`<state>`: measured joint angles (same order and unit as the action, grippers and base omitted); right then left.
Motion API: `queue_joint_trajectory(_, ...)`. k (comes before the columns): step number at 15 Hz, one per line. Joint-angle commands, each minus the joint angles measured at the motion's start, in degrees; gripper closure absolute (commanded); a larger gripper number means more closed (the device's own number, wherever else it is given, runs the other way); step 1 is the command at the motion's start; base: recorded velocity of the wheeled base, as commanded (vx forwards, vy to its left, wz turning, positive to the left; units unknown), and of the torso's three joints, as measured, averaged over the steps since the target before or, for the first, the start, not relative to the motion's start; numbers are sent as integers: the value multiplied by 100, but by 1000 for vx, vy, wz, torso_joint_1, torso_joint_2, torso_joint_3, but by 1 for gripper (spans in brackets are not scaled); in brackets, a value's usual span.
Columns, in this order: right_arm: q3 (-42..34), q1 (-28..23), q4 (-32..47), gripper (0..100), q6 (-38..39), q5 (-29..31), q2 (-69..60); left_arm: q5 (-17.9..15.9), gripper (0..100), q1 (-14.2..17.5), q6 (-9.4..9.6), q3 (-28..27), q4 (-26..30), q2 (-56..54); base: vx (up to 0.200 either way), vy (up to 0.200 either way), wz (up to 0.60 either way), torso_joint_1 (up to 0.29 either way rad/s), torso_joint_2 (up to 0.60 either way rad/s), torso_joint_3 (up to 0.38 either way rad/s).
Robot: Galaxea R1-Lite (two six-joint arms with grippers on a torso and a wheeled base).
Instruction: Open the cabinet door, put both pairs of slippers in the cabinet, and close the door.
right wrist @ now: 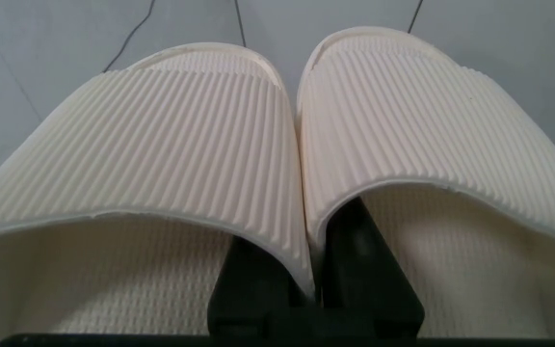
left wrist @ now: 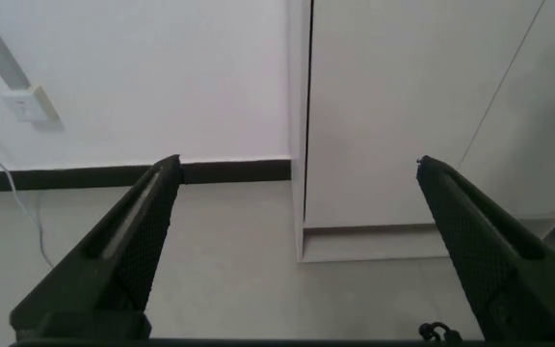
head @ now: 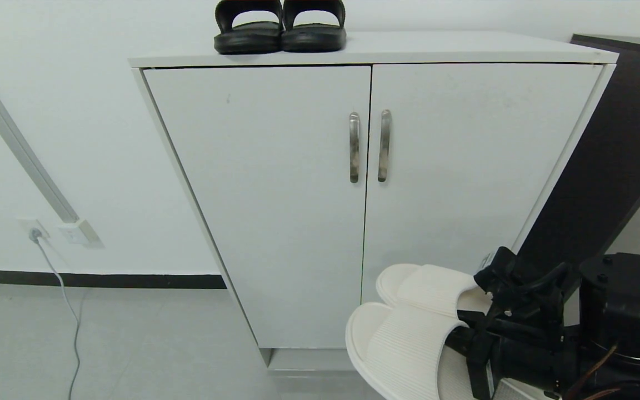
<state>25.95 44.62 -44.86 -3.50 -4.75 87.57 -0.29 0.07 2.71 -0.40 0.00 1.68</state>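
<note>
White two-door cabinet (head: pixel 275 222): both doors shut, metal handles (head: pixel 354 147) side by side at the centre seam.
Black slippers (head: pixel 280 28): one pair, standing side by side on the cabinet top, over the left door.
White ribbed slippers (right wrist: pixel 191 145): one pair, held side by side, low in front of the right door.
Right gripper (head: pixel 473 328): pinching the pair's adjoining inner edges together.
Left gripper (left wrist: pixel 295 166): fingers spread wide with nothing between them, facing the cabinet's lower left corner above the grey floor (left wrist: pixel 210 280).
</note>
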Motion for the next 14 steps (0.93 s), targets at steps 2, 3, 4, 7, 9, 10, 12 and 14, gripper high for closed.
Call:
queue_joint_trajectory(2, -11, 3, -40, 100, 7, -8, 77, -59, 0, -25, -569, -918, 88, -10, 0, 0, 0, 0, 0, 0)
queue_joint_trajectory(3, 6, 3, -93, 100, 7, -8, 103, -199, 0, -86, -719, -1234, 316, 385, 0, 0, 0, 0, 0, 0)
queue_joint_trajectory(4, -3, 3, -163, 100, -2, 1, 147, -498, 0, -130, -675, -1208, 290, 693, 0, 0, 0, 0, 0, 0)
queue_joint_trajectory(7, -152, 12, -321, 100, -72, 10, 173, -1922, 0, -227, -701, -1225, 97, 1590, 0, 0, 0, 0, 0, 0)
queue_joint_trajectory(9, -152, 12, -330, 100, -116, -17, 182, -2537, 0, -236, -701, -1217, -264, 2064, 0, 0, 0, 0, 0, 0)
queue_joint_trajectory(10, -152, 12, -330, 100, -116, -17, 182, -3082, 0, -236, -701, -1269, -686, 2679, 0, 0, 0, 0, 0, 0)
queue_joint_trajectory(12, -161, 12, -330, 100, -125, -17, 208, -3249, 0, -245, -693, -1313, -1301, 3541, 0, 0, 0, 0, 0, 0)
queue_joint_trajectory(14, -152, 12, -330, 100, -125, -8, 217, -3258, 0, -491, -684, -1313, -2180, 4464, 0, 0, 0, 0, 0, 0)
